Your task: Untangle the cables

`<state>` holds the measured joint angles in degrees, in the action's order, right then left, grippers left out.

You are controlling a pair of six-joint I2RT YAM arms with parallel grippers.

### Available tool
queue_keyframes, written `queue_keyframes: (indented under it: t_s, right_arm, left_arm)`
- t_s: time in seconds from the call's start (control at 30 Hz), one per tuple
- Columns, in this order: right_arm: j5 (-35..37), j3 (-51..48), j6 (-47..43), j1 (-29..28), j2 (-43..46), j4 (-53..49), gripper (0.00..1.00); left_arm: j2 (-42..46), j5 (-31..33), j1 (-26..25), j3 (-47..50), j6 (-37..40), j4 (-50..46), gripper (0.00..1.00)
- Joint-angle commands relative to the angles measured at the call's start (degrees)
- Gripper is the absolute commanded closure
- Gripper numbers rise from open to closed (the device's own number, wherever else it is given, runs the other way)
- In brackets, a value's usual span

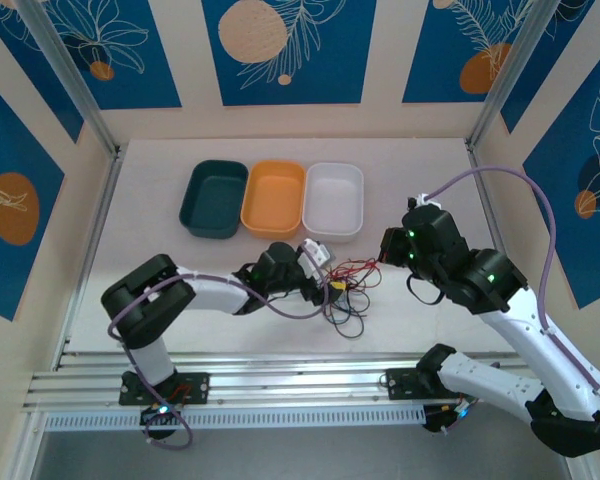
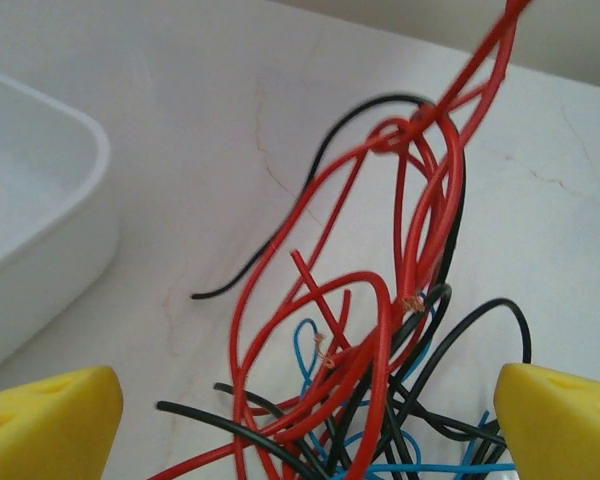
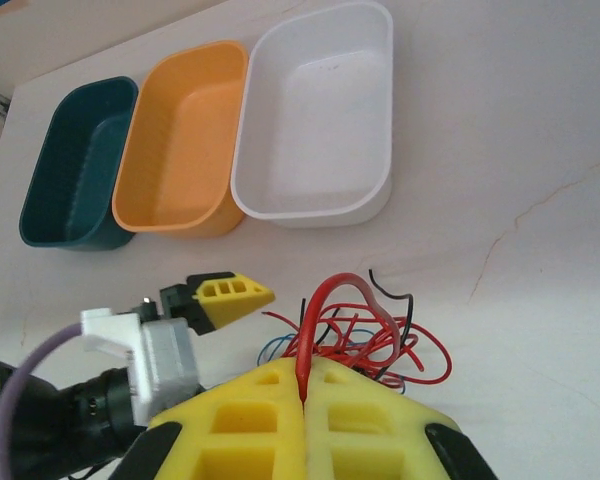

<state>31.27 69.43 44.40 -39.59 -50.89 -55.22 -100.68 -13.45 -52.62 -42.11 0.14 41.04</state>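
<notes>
— Where is my left gripper (image 1: 323,268)?
— I see it just in front of the white tray (image 1: 334,198), released wide, with its yellow fingertips (image 2: 50,425) flanking the cables (image 1: 348,292).
— And the cables?
— They lie in a red, black and blue tangle on the table, near the tray's front right corner.
— My right gripper (image 3: 305,385)?
— It's to the front right of the tray, clenched on a red strand (image 3: 303,345).

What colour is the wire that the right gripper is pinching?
Red. The right gripper pinches a red cable, clearest in the right wrist view.
</notes>
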Motion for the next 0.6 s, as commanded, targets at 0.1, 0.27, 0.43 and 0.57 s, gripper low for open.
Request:
queue_keyframes:
  t_s: [0.1,0.27,0.43,0.57]
  right_arm:
    - [-1.59,2.70,-0.52,1.39,-0.42,0.63,1.00]
    - [-2.52,3.50,-0.81,2.71,-0.50,0.25,1.00]
    - [-2.20,5.21,-1.59,4.23,-0.29,-1.02,1.00]
    - [-2.19,6.02,-2.28,5.39,-0.08,-1.68,1.00]
  left_arm:
    - [-4.25,0.47,-2.00,-5.75,4.59,-4.27,0.15]
    - [-5.23,1.94,-2.09,-6.41,4.17,-5.87,0.47]
    - [-3.97,6.12,-2.09,-4.12,3.12,-6.23,0.85]
    - [-2.34,8.48,-1.87,-1.46,2.24,-5.74,0.95]
